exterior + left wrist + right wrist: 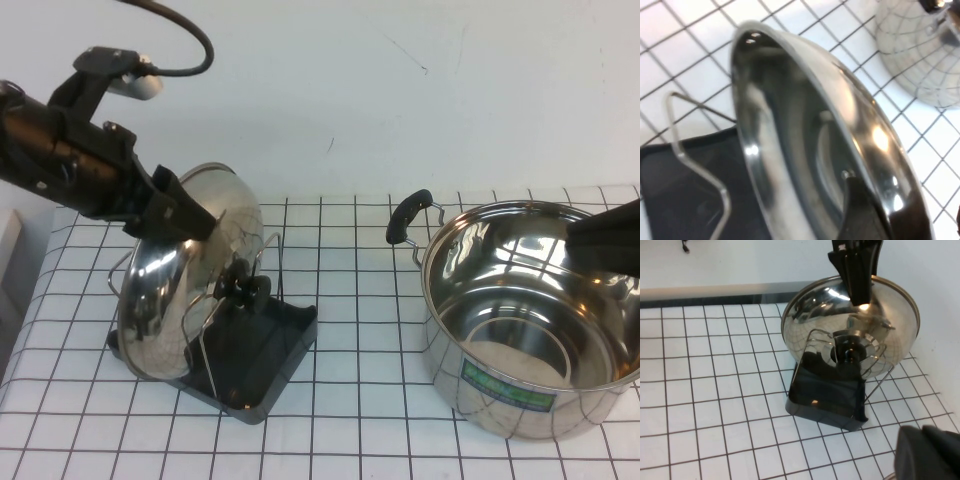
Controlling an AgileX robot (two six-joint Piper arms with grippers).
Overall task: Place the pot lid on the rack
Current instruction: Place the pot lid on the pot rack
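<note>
Pot lid (185, 275) upright in rack (235, 365), rim pinched by left gripper (185, 215) fingers; polished steel, rigid, slippery. Right gripper (610, 245) over pot (520, 340), fingers' state unclear.

Robot test bench, gridded tablecloth (340, 420), bare white wall (400, 90), staged cookware

We see the steel pot lid (805, 145) standing on edge beside the rack's wire loop (695, 165), black tray (675, 195) beneath.

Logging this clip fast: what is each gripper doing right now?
Left gripper: shut on the rim of the shiny steel pot lid, standing in the black wire rack.
Right gripper: over the steel pot; cannot be told.
</note>
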